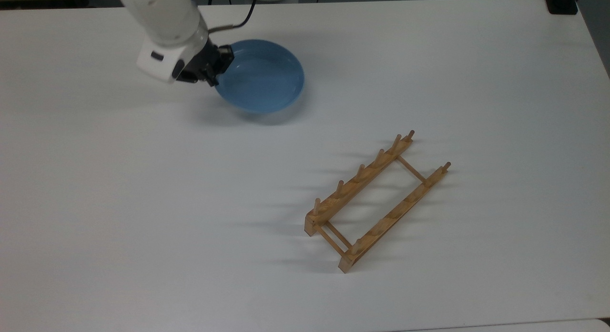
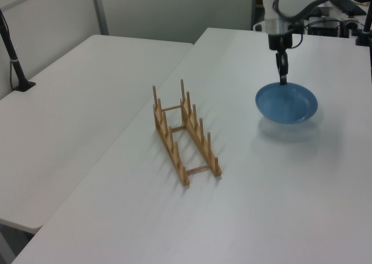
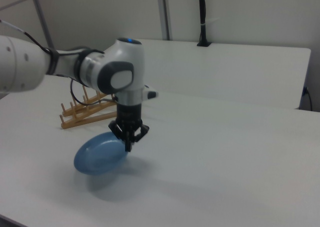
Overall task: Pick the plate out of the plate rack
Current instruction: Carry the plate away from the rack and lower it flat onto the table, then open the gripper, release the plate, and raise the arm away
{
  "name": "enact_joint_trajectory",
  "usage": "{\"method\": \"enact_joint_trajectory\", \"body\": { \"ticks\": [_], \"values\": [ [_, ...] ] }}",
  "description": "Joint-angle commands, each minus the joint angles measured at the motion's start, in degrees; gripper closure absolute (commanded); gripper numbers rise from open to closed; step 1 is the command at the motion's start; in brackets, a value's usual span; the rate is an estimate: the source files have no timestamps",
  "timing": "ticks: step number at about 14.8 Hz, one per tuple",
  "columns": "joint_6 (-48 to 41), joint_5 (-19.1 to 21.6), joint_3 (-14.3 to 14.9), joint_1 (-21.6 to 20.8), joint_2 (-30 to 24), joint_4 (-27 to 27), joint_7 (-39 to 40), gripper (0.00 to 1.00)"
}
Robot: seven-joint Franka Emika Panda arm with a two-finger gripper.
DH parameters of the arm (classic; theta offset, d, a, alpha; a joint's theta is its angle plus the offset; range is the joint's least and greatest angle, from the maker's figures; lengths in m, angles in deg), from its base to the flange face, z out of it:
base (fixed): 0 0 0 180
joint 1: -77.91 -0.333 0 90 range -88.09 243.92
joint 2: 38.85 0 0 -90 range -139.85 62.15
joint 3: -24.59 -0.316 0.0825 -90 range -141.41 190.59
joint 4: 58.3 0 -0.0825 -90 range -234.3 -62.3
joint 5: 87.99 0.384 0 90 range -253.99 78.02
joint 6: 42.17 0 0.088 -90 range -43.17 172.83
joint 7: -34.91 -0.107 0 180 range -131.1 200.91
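Pincer [image 1: 213, 78] clamped on the rim of the plate [image 1: 261, 76], its dark fingers nipping the edge at the top view's left side of the plate. In the left view the pincer [image 2: 283, 79] comes down from above onto the far rim of the plate [image 2: 288, 103]; in the right view the pincer [image 3: 128, 146] meets the plate [image 3: 99, 154] at the edge on the right view's right.

Plate: round, shallow, light blue, glossy, with a raised rim and faint concentric rings in the well. It lies nearly level, cavity up, low over the desk [image 1: 119, 203]. In the right view the side away from the pincer hangs a little lower and a soft shadow sits under it; whether the underside touches the desk I cannot tell.

Plate rack [image 1: 376, 202]: light-brown wood, two parallel rails joined by thin crossbars, each rail with a row of upright round pegs. It stands bare on the desk, well apart from the plate, set diagonally toward the top view's lower right. Same rack [image 2: 183, 132] at mid-desk in the left view, and behind the arm [image 3: 75, 67] in the right view [image 3: 87, 112].

Desk surface: matt white, smooth. The arm's casing is smooth white with dark joints; a black cable [image 1: 240, 15] runs along it.
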Motion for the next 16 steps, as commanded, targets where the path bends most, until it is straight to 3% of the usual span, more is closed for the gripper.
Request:
{"method": "enact_joint_trajectory", "body": {
  "ticks": [1,6,8,11,12,13,16],
  "values": [
    [4.0,1.3,0.4,0.4,1.8,-1.4,1.3,1.0],
    [6.4,1.3,0.4,0.2,4.2,-1.6,0.5,1.0],
    [6.7,1.3,0.4,0.4,4.5,-1.6,-0.8,0.74],
    [6.6,1.3,0.4,0.4,4.7,-1.4,-5.5,0.17],
    [6.6,1.3,0.4,0.4,4.7,-1.2,-6.8,0.04],
    [6.6,1.3,0.4,0.4,4.6,-1.0,-7.6,0.0],
    [4.9,1.6,0.4,0.4,1.9,0.3,-8.3,0.0]
  ]
}}
